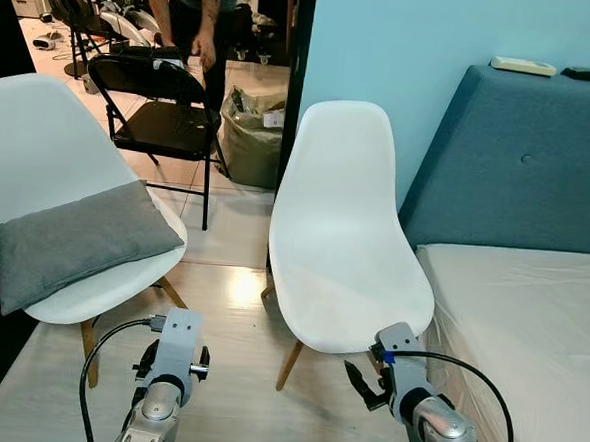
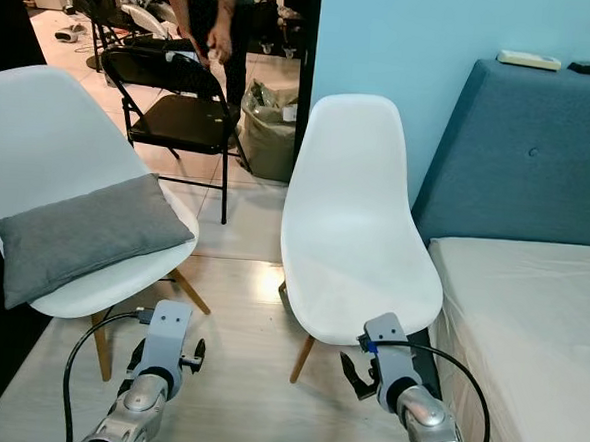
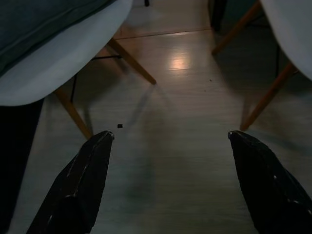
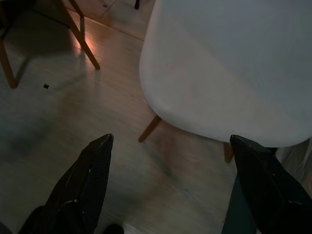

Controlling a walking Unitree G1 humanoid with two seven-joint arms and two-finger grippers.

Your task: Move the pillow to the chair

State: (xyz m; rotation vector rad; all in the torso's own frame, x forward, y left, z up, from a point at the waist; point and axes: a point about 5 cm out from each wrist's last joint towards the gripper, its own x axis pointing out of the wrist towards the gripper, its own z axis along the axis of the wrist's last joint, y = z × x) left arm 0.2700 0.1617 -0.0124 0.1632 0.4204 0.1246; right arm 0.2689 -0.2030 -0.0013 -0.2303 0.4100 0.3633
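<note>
A grey pillow lies across the seat of the white chair on my left. A second white chair stands to its right with a bare seat. My left gripper hangs low over the wooden floor in front of the pillow's chair, open and holding nothing. My right gripper is open too, low by the front edge of the bare chair's seat. Both arms show at the bottom of the left eye view, left and right.
A black folding chair stands behind the white chairs, with a person standing behind it. A filled bag sits by the doorway. A blue headboard and pale mattress bound the right side.
</note>
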